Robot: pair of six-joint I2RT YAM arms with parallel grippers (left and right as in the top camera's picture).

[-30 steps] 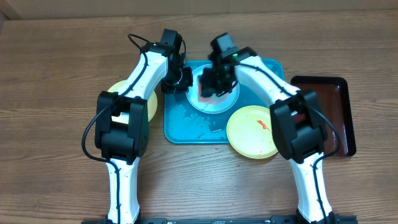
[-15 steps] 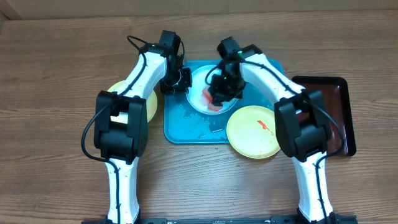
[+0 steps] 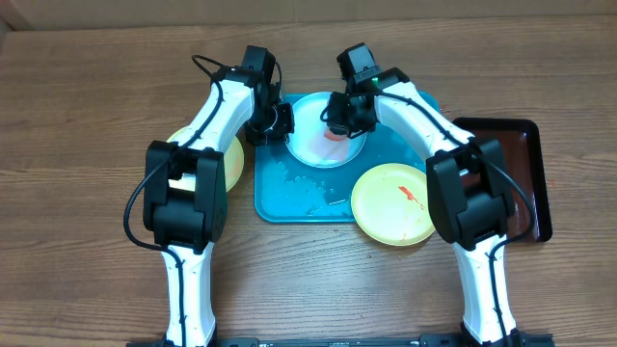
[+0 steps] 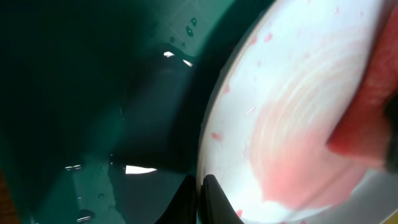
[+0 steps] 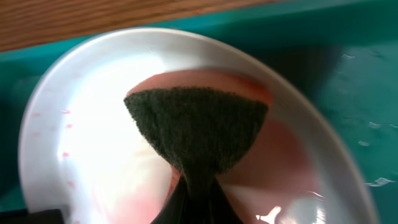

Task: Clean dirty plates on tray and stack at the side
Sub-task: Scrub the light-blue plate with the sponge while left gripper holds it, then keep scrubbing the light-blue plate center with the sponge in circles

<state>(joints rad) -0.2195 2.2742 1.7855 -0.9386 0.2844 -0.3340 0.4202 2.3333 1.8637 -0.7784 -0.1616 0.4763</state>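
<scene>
While the left gripper (image 3: 277, 125) is pinched together on the left rim of the pale blue-white round plastic plate (image 3: 310, 145), which lies at the far end of the large teal rectangular plastic tray (image 3: 289, 202), the right gripper (image 3: 337, 125) is clamped on a red sponge (image 3: 333, 134) with a dark green scouring face, pressing it onto the plate's pink-smeared inside. Scrubbing looks to be the step in hand. Next, I'd judge, the sponge must sweep off that pink film before this plate joins the pale yellow green-rimmed plate (image 3: 233, 164) just left of the tray, leaving the smeared yellow plate (image 3: 390, 204) overhanging the tray's near-right corner.
</scene>
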